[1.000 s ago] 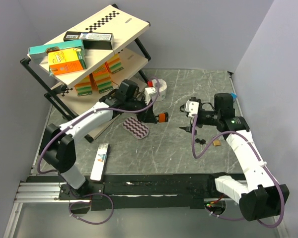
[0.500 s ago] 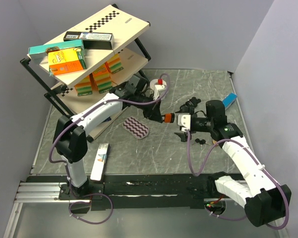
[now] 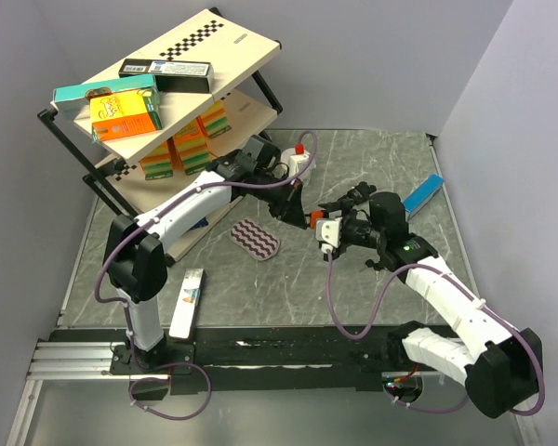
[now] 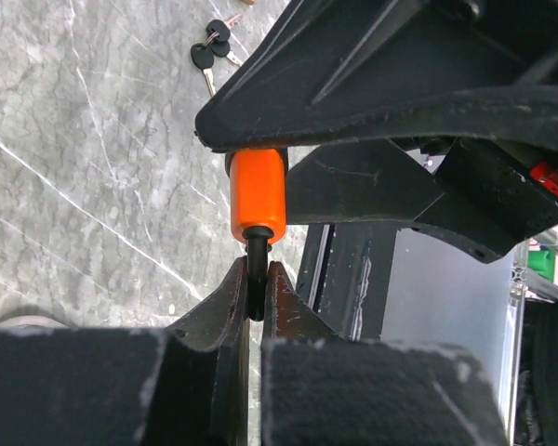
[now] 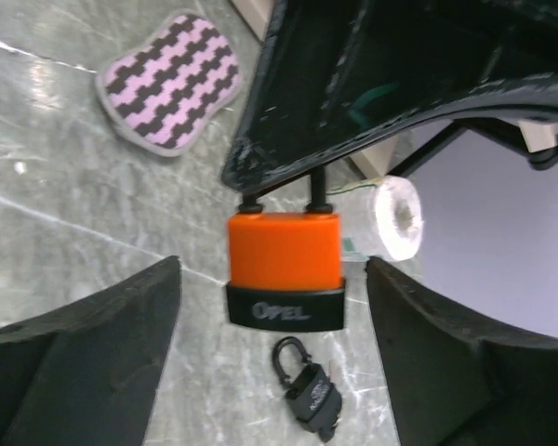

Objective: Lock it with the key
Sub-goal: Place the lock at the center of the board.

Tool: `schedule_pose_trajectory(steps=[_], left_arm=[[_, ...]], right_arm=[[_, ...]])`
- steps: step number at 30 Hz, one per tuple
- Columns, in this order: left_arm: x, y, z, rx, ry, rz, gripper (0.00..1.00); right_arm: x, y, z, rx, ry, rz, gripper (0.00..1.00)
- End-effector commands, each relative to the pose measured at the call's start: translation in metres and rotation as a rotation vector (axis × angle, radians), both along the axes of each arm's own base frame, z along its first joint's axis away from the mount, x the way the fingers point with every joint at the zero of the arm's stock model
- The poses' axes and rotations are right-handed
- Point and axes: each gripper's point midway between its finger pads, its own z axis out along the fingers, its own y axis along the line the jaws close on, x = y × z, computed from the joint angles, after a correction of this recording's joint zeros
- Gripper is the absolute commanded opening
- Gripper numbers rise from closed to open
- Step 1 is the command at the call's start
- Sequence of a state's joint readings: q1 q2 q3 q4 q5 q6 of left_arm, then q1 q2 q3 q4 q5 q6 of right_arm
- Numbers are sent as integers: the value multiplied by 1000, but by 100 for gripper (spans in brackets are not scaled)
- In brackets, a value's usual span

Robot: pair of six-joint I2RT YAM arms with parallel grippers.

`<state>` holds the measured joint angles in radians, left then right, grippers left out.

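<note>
Left gripper [image 4: 254, 290] was clamped tight on the shackle [image 4: 255, 246] of the orange padlock [image 5: 284, 251], which was held clear of the table [image 4: 84, 186]. Right gripper [image 5: 272, 316] stood wide apart, its fingers [image 5: 102, 344] flanking the lock body without touching it. Keys [image 4: 209, 51] lay on the table beyond.

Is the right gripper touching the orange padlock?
Apart. In the right wrist view, grey table shows between the orange padlock and each finger of the right gripper.
</note>
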<state>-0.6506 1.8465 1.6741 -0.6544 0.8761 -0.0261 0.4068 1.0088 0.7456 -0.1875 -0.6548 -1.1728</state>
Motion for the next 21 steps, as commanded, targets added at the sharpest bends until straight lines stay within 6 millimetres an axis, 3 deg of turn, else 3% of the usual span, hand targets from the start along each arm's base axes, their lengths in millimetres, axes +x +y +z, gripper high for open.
schedule_pose_trajectory(steps=[1,5,13,16,17,18,19,21], left_arm=[[-1,-11,28,-66,-18,-17,1],[-2,-13,27,-51,6,-8,1],[-1,-16,25,-43,31,17,1],[0,-16,25,-42,35,26,1],[0,-16,25,-42,39,29,1],[1,-16,24,-38,36,33,6],[3,-16,23,-40,29,46,30],[9,-15,23,-33,32,88,53]], right_arm=[[11,7,15,4,-88,4,81],[14,11,13,-21,-102,15,67],[21,15,13,-42,-107,23,48],[23,16,15,-38,-100,14,33],[23,16,16,-36,-92,9,22],[25,16,18,-31,-86,0,15],[24,14,16,-24,-52,-20,1],[24,13,18,-13,-10,-45,0]])
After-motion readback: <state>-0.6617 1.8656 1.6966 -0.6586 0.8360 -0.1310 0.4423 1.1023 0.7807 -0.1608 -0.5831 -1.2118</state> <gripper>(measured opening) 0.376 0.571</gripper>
